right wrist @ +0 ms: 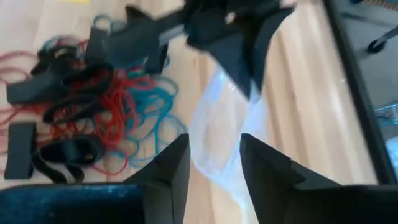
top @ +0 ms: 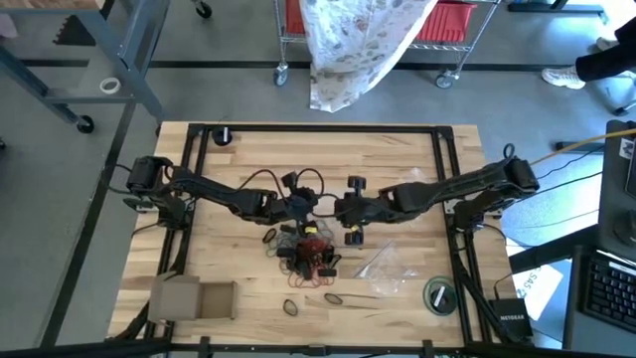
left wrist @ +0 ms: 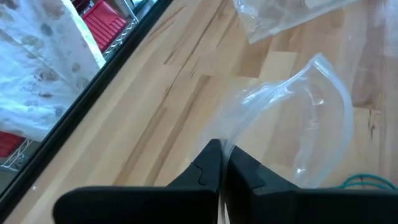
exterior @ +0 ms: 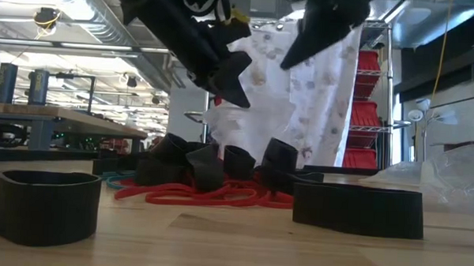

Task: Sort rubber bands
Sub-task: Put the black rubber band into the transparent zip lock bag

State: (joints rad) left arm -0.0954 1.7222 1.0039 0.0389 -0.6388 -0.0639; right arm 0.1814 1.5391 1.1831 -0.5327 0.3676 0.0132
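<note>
The rubber bands (top: 308, 254) lie in a loose heap of red, teal and black loops (right wrist: 93, 118) at the middle of the table. Some black ones lie apart nearer the front edge (top: 333, 296). Above the heap's far side my left gripper (top: 298, 206) is shut on a clear plastic bag (left wrist: 292, 124). My right gripper (top: 350, 214) hovers beside it on the right, open (right wrist: 214, 165). In the right wrist view the bag (right wrist: 217, 130) hangs from my left gripper (right wrist: 239, 59) and shows in the gap between my right fingers. My left gripper pinches an edge of the clear bag (left wrist: 231, 146) between its two shut fingers, coming slanting down from the table's left. The bag hangs open and slack beyond the fingertips, lifted above the table. My right gripper: whether its open fingers touch the bag cannot be told.
More clear bags (top: 383, 267) lie to the right of the heap. A flat cardboard box (top: 194, 298) sits at the near left and a roll of tape (top: 440, 295) at the near right. A black frame (top: 318, 129) borders the table.
</note>
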